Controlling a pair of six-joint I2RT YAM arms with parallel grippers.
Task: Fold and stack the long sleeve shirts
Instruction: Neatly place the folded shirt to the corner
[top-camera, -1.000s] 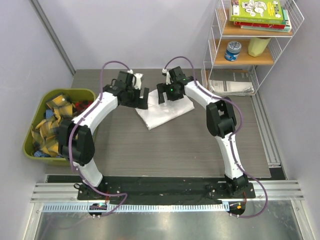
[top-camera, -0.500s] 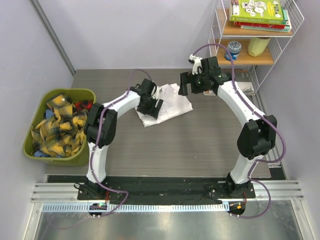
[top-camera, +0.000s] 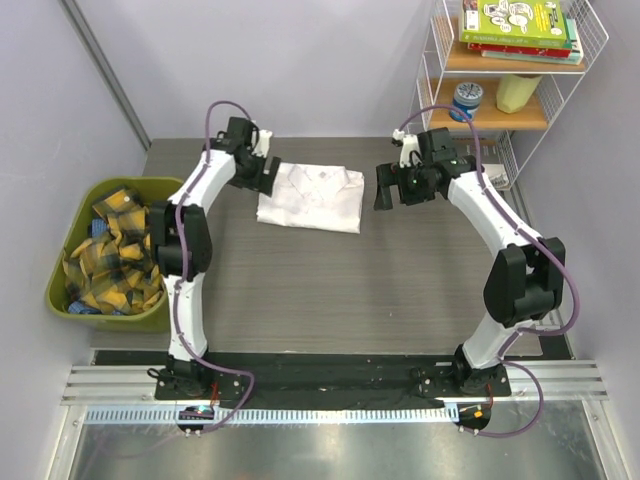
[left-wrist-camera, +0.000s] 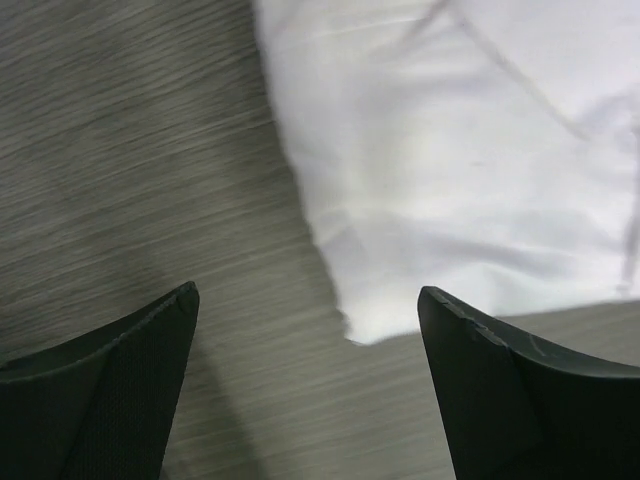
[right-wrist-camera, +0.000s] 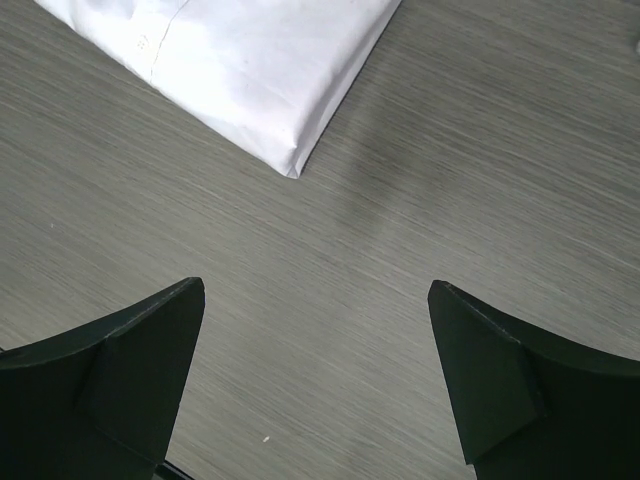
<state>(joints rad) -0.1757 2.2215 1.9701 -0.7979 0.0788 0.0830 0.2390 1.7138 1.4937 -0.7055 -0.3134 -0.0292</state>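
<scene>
Shirt (top-camera: 310, 197), skewed and rumpled a second ago, now lies squared flat on table (top-camera: 330, 290), upper centre. Left jaws, right jaws wide open, empty, drawn back either side. Fold seemingly finished; further shirts beneath unclear.

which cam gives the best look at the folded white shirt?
Top external: the shirt shows almost whole there, a flat folded rectangle with its outline clear. Left wrist catches only one edge and a corner, slightly blurred. Right wrist shows just one folded corner at the top of its frame.
</scene>
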